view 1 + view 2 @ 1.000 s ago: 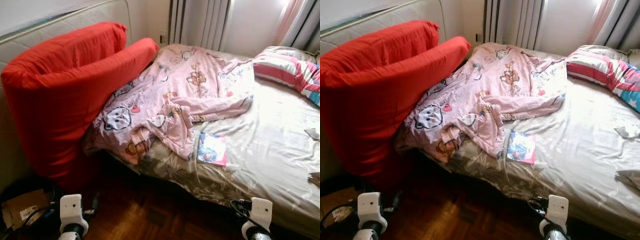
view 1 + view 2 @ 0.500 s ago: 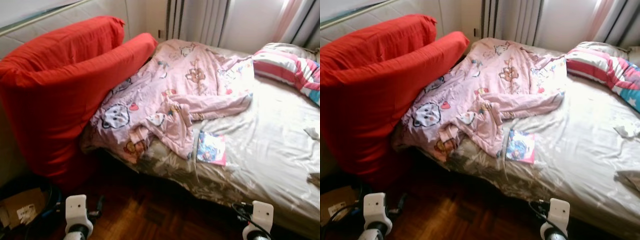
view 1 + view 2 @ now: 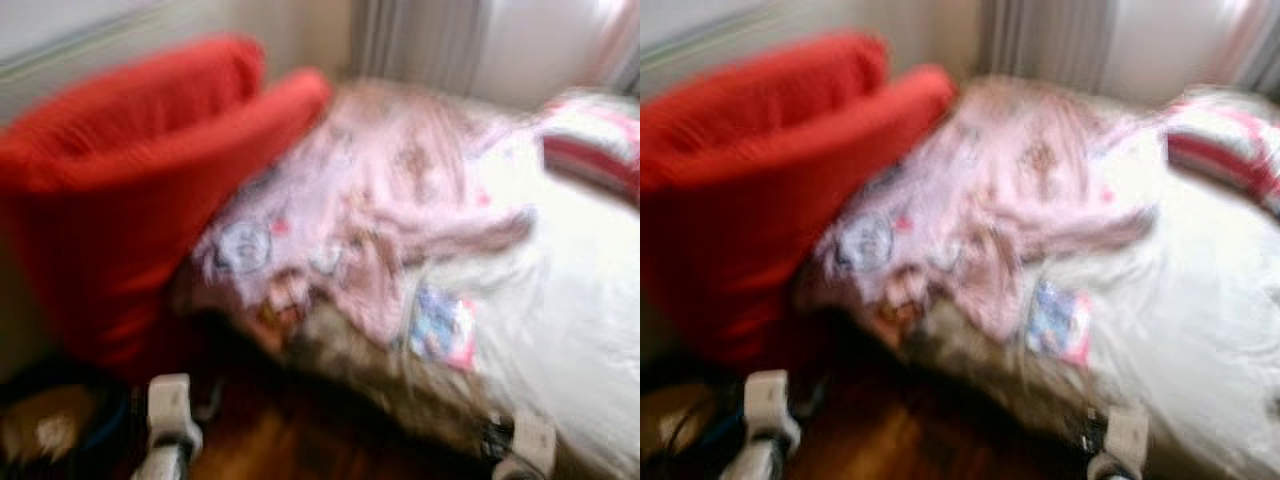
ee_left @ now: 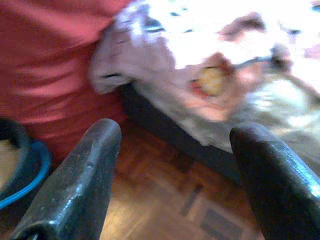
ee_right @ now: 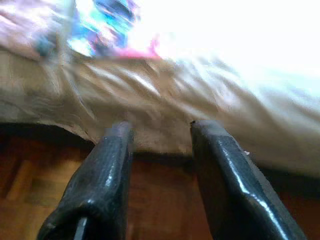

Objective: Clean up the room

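The head views are blurred. A crumpled pink cartoon-print quilt (image 3: 380, 200) lies across the left part of the bed (image 3: 590, 320) and hangs over its near edge. A small colourful book (image 3: 440, 325) rests on the pale sheet next to the quilt, close to the edge. A big red cushion (image 3: 130, 180) leans against the bed's left side. My left gripper (image 4: 177, 135) is open, low over the wooden floor, facing the quilt's hanging corner. My right gripper (image 5: 162, 127) is open below the bed's edge, with the book (image 5: 107, 25) above it.
A striped pillow (image 3: 595, 145) lies at the far right of the bed. Curtains (image 3: 420, 45) hang behind it. A blue-rimmed dark bin (image 4: 22, 160) with a cardboard box (image 3: 40, 435) in it sits on the parquet floor (image 3: 300, 440) at the lower left, beside the red cushion.
The whole picture has shifted slightly and gone blurry, so the camera is moving. Quilt, book and cushion lie as before. Both arms stay low at the bottom.
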Available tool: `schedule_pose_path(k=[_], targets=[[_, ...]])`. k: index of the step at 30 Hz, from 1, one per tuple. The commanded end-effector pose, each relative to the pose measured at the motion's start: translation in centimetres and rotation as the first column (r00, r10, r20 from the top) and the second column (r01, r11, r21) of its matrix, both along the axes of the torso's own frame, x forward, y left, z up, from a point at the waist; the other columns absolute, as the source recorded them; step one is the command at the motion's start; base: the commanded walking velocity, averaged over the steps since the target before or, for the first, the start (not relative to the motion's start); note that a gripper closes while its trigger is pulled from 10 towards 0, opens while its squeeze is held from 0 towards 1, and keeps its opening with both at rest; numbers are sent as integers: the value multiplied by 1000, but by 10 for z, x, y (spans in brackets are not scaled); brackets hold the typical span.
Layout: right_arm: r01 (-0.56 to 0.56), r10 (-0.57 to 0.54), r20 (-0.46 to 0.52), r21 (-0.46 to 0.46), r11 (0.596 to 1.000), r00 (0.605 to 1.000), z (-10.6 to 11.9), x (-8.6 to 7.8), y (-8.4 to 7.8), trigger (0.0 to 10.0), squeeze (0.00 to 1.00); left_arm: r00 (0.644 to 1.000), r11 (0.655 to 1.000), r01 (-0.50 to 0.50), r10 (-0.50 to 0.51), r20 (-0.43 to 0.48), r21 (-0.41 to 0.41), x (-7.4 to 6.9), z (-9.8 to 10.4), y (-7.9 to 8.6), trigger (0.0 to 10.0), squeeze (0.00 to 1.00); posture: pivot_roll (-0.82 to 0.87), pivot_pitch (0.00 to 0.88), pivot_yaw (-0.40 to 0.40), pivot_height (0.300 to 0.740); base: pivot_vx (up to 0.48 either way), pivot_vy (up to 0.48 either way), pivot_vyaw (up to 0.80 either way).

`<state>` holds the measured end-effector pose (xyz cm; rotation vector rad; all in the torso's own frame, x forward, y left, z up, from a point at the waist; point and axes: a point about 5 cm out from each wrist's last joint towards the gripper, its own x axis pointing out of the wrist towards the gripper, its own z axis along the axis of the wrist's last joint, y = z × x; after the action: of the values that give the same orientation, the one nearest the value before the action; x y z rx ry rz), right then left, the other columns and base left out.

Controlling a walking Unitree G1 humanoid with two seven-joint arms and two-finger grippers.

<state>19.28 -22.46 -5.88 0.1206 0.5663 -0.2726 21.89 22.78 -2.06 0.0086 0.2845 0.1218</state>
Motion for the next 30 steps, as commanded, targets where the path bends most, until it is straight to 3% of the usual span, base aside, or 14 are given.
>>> schedule_pose_path(k=[1,19,25,30], targets=[[-4,4,10,23,1000,1000,0,4,9,10000,0,998,999,-35,36,-50,10,-11,-7,12,10000,0,39,85,-35,740,341,0,0],[4,-5,45,25,1000,999,6,13,10,10000,0,1000,1000,-10,10,-28,7,-4,-2,9,10000,0,42,84,-28,740,337,0,0],[18,-20,95,15,1000,995,13,20,5,10000,0,1000,1000,0,0,8,7,2,3,6,10000,0,34,74,-22,740,0,0,0],[-40,42,132,-15,999,990,19,28,8,10000,0,999,1000,-12,12,30,14,3,6,7,10000,0,22,65,-19,740,0,0,0]])
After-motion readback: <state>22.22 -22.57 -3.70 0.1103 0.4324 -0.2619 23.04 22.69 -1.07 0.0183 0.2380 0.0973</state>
